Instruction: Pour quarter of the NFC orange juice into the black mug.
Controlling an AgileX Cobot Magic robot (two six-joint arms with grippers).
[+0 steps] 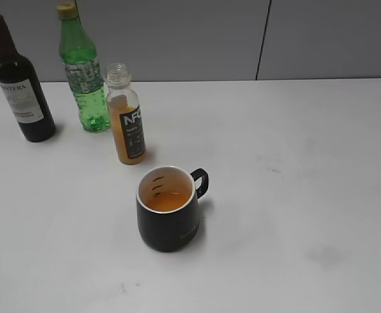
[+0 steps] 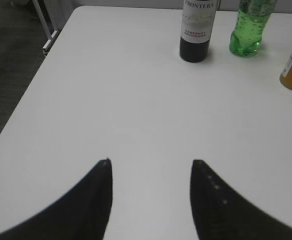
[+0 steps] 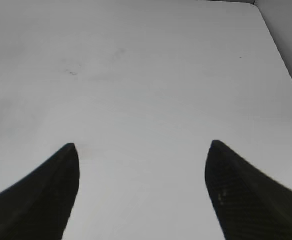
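Exterior view: NFC orange juice [image 1: 126, 124] upright on worktop [image 1: 295, 195], uncapped; black mug [image 1: 167, 208] holds juice — pour looks done. Left tool [image 2: 151, 172] and right tool [image 3: 142, 155] both gape, nothing held.

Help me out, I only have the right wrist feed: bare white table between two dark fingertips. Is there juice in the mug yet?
Observer: Yes. In the exterior view the black mug holds a shallow pool of orange liquid.
Operator: Where's the bottle?
Observer: The NFC orange juice stands upright on the table just behind the mug, uncapped, still mostly full.
Operator: Left arm holding anything?
Observer: No. The left gripper has only bare table between its fingertips, jaws apart.
Operator: Anything else nearby?
Observer: A green bottle and a dark wine bottle stand left of the juice.
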